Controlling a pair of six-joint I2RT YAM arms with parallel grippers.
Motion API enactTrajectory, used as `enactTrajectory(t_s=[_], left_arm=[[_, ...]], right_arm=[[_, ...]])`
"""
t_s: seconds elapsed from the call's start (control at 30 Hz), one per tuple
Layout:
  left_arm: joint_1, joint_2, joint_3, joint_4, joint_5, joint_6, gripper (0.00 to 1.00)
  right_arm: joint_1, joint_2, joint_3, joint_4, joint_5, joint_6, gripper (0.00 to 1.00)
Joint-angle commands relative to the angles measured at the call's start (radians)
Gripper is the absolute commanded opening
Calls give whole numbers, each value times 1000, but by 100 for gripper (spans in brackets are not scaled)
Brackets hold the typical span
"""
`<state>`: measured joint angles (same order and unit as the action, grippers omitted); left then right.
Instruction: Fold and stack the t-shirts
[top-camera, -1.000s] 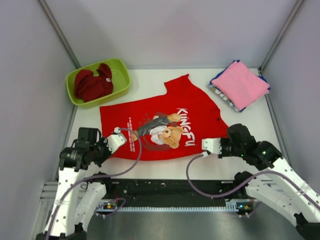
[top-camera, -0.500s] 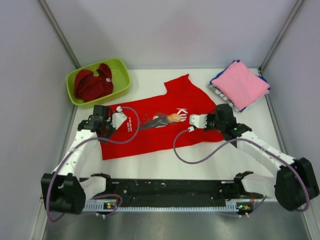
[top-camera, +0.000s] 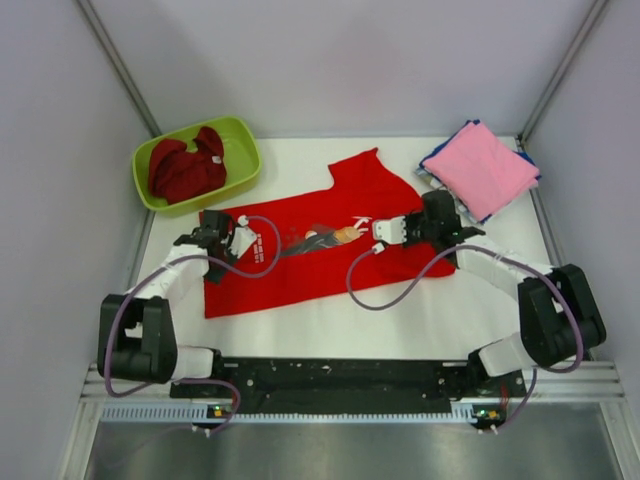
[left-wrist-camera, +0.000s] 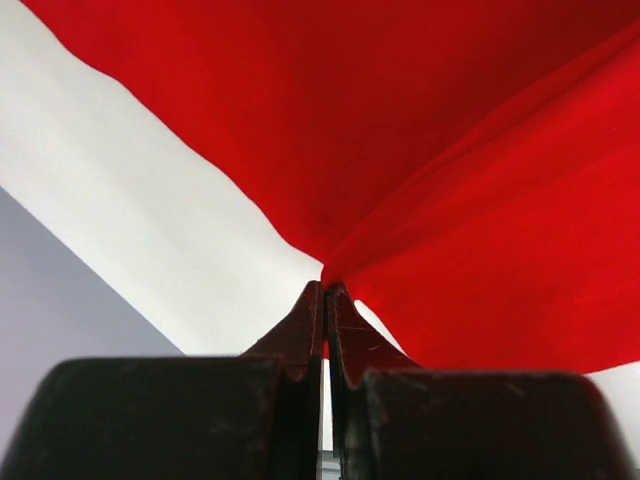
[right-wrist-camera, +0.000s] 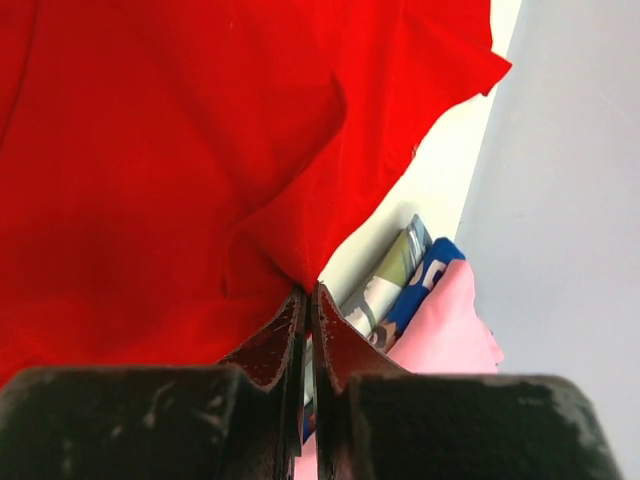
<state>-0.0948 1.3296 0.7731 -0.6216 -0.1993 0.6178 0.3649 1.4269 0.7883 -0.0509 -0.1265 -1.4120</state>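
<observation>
A bright red t-shirt (top-camera: 300, 270) lies on the white table, its near part folded up and back so only a strip of the chest print (top-camera: 335, 234) shows. My left gripper (top-camera: 205, 232) is shut on the shirt's left hem edge (left-wrist-camera: 330, 270). My right gripper (top-camera: 440, 222) is shut on the near sleeve by the shoulder. Both hold the cloth over the shirt's upper half. A folded stack with a pink tee (top-camera: 480, 168) on top and blue ones under it (right-wrist-camera: 425, 280) sits at the back right. A darker red tee (top-camera: 186, 166) lies crumpled in the tub.
The lime-green plastic tub (top-camera: 240, 150) stands at the back left. Grey walls close in the table on three sides. My arm cables loop over the shirt and the table's near part (top-camera: 380, 300).
Both grippers have carried the shirt's near side edge away from me, from the front edge up over the print, folding the shirt in half. The print is now mostly covered.
</observation>
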Motion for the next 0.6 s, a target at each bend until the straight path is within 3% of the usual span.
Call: enactTrajectory(t_s=[0.0,0.07,0.1,0.17,0.23,0.33,0.47,0.57], left_arm=[[1,40,3,39,-22,-39,0],[1,45,0,28,3,-44,1],[1,46,-4,25,15,-47,5],[1,45,-8,25,40,-58,17],[0,40,-6,22,60,-69,40],[0,26,-3,19,58,-85,59],[0,-21,6,0,60,-105,66],[1,-44,3,-16,72,-118,68]], right_arm=[[-29,50,75,26,-56,-61,0],[-38,85,78,29,-55,-48,0],[-46,105,75,43,-50,-26,7],[-81,141,74,190,-50,95,31],[-122,185,110,267,-32,284,51],[-132,185,239,215,1,521,56],[-129,124,379,105,-181,983,60],[-81,176,497,-74,-187,1238,52]])
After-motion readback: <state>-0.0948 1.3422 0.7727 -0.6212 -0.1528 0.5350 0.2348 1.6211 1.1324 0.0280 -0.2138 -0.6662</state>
